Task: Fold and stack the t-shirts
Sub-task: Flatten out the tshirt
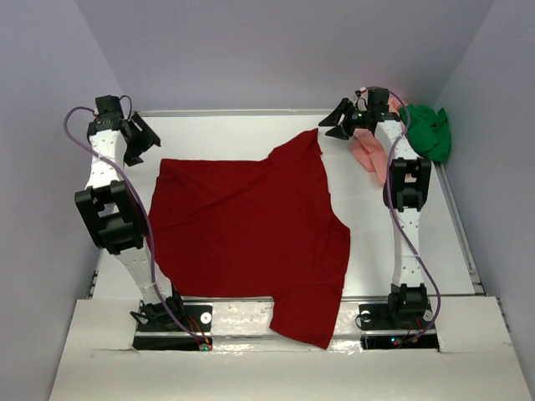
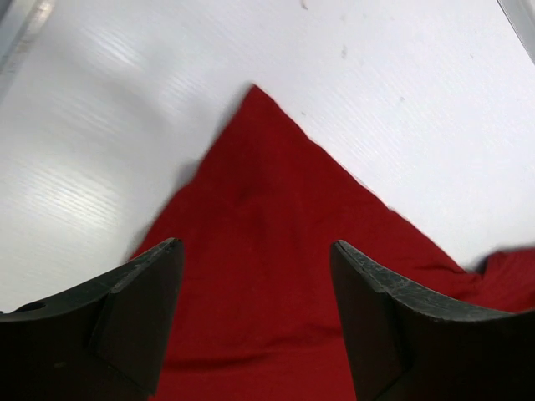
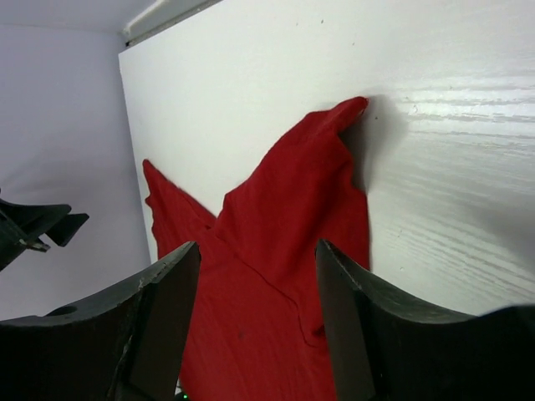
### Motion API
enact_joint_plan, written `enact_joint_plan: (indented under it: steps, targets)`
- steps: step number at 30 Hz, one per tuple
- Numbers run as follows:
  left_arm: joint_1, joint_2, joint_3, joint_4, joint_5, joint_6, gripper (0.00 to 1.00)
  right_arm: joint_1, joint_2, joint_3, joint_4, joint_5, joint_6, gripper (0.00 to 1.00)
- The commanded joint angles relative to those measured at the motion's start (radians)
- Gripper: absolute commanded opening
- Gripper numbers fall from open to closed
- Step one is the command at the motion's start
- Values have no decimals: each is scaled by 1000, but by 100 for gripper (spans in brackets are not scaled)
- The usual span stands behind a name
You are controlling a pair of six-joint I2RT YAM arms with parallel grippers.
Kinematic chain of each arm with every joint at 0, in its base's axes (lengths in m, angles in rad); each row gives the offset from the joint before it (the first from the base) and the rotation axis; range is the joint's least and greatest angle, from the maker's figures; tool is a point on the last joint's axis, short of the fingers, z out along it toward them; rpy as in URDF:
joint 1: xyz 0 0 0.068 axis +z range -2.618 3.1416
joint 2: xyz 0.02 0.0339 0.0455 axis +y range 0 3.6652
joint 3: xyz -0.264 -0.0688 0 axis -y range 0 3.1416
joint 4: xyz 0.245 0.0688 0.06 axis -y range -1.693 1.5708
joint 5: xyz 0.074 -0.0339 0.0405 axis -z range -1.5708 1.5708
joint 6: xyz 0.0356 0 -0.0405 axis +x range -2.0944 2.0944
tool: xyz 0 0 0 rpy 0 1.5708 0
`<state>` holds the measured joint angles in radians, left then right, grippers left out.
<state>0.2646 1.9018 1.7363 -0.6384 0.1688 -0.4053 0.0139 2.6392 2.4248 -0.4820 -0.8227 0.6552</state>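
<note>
A dark red t-shirt (image 1: 251, 225) lies spread across the middle of the white table, its lower end hanging over the near edge. My left gripper (image 1: 144, 140) hovers open above the shirt's far left corner (image 2: 255, 209). My right gripper (image 1: 338, 124) hovers open just past the shirt's far right corner (image 3: 322, 159). Nothing is between either pair of fingers. A crumpled salmon pink t-shirt (image 1: 368, 152) and a bunched bright green t-shirt (image 1: 430, 129) lie at the far right, partly hidden by the right arm.
Grey walls close in the table (image 1: 226, 134) on the left, back and right. A raised rail (image 1: 464, 225) runs along the right edge. Both arm bases (image 1: 171, 322) sit at the near edge.
</note>
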Motion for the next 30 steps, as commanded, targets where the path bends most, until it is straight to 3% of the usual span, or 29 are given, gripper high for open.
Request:
enact_joint_plan:
  steps: [1,9,14,30]
  targets:
    - [54,22,45,9,35,0,80,6,12,34,85,46,-20,63]
    - [76,120,100,37,61,3,80,15,67,106,112,70,9,57]
    - [76,146,103,69,72,-1,80,40,103,137,121,76,11,60]
    - [76,118,68,94,72,23,80,81,128,155,175,155,-15,60]
